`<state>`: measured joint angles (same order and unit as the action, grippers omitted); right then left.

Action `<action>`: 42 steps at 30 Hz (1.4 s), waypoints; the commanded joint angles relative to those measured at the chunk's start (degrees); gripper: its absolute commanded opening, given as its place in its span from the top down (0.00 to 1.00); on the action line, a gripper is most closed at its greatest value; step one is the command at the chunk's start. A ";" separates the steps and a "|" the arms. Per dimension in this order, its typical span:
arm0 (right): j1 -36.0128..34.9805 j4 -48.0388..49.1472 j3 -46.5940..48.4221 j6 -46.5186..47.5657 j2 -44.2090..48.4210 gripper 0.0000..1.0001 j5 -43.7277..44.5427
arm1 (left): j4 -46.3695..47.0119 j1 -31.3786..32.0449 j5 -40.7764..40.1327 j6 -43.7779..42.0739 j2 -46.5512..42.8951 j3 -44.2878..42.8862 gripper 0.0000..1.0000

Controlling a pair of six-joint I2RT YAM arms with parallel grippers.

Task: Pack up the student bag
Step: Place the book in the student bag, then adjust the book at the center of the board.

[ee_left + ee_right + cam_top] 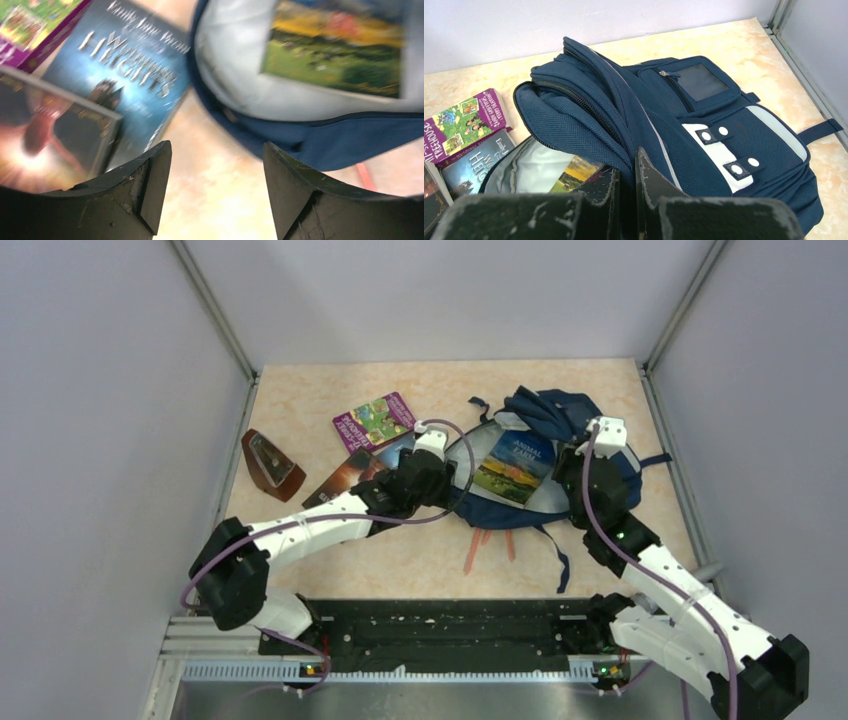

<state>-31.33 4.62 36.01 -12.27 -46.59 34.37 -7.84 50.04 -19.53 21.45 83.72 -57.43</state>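
The large navy blue fabric student bag (744, 150) is lying front-up on the right half of the beige marbled table (420, 550). Its white patch is showing and its main pocket is gaping onto pale grey lining and a green-and-yellow paperback book (515, 465). The right gripper (628, 162) is pinching the bag's raised flap. The left gripper (217, 150) is hovering beside the opening, fingers apart, holding nothing.

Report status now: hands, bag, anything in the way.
Left hand open, empty, beside bag. Right hand shut on bag flap. One book inside. Other books left of bag, not blocking.
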 commanded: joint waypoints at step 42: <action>0.31 5.90 1.61 -1.14 4.39 1.00 1.02 | -6.42 -5.26 -35.48 -11.43 22.27 -6.27 0.22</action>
<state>-31.33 3.31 35.97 -12.19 -44.84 34.41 -16.23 45.12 -53.69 11.31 105.54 -62.57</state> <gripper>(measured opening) 0.060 0.786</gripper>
